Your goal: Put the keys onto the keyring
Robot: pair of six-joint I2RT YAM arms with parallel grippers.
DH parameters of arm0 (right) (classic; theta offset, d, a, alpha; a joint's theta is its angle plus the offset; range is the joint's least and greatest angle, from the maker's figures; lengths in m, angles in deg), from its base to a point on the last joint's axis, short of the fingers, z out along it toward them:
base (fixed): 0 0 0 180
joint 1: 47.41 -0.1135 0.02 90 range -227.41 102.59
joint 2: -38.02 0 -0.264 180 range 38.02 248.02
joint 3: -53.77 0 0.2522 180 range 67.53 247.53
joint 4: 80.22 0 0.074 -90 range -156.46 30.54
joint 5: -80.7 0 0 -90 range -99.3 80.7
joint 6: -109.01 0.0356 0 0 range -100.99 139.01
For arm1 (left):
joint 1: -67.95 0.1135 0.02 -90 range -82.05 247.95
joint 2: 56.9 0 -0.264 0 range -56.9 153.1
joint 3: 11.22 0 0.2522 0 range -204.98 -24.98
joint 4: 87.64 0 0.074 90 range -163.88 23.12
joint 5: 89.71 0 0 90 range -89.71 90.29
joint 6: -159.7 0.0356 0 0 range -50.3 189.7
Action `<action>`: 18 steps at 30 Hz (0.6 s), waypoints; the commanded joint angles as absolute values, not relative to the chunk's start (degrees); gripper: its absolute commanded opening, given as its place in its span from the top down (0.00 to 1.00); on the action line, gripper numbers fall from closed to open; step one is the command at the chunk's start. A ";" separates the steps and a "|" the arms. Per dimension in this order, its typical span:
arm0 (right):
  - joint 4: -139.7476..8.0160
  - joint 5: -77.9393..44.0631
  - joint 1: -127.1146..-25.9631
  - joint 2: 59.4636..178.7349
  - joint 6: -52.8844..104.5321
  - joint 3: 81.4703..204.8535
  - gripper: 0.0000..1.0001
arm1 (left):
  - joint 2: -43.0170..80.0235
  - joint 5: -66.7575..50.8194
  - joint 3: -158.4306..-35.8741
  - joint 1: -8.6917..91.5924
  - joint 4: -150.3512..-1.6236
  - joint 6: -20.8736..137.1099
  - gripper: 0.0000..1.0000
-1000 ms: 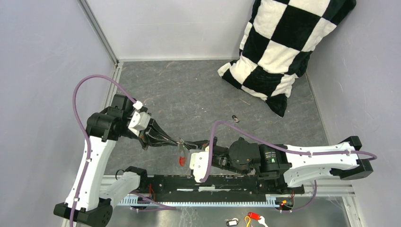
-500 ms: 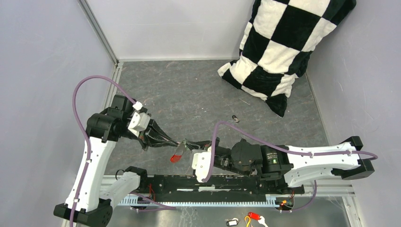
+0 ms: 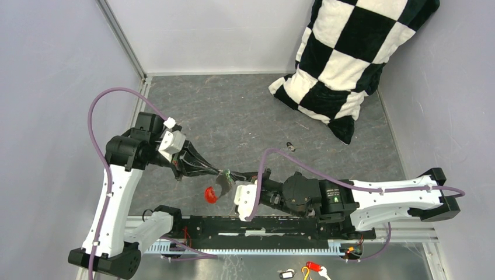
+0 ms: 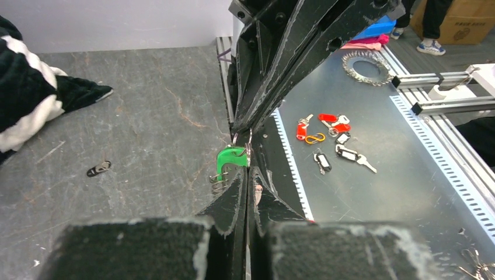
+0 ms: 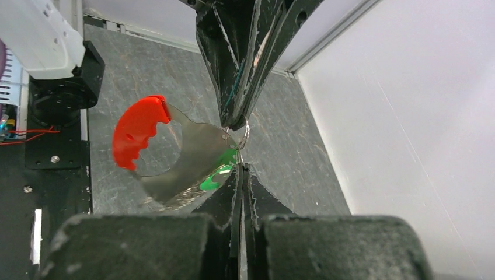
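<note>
Right wrist: right gripper (image 5: 240, 168), jaws together, at keyring (image 5: 244, 134) (its green part (image 5: 218, 170) alongside)

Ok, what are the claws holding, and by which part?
The left claw and right claw both pinch the keyring by its wire loop; its metal plate, with a red grip and a green part, dangles from it.

A flat metal keyring (image 5: 244, 133) hangs in the air, with a red grip (image 5: 153, 146) and a green part (image 4: 230, 160). A small dark key (image 3: 290, 146) lies flat, well apart.
</note>
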State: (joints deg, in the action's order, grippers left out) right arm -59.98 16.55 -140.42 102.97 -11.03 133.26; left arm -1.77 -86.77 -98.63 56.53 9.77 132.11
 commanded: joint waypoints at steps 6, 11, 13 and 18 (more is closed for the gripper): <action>-63.48 25.42 -140.68 101.21 -10.45 131.13 1.00 | -2.72 -88.41 -103.19 57.47 1.96 123.27 0.98; -67.81 25.44 -140.73 100.16 -10.69 128.53 1.00 | -2.69 -88.85 -103.77 57.58 1.96 123.01 0.98; -68.50 26.95 -140.67 100.46 -10.79 128.22 1.00 | -2.59 -89.63 -103.86 57.93 2.71 123.41 0.98; -72.17 28.45 -140.73 100.44 -10.21 126.50 1.00 | -2.35 -90.61 -103.90 58.62 6.60 126.87 0.98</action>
State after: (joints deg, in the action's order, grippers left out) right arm -68.72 23.37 -140.69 102.18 -10.81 128.34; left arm -2.18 -86.80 -101.43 57.78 4.03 125.90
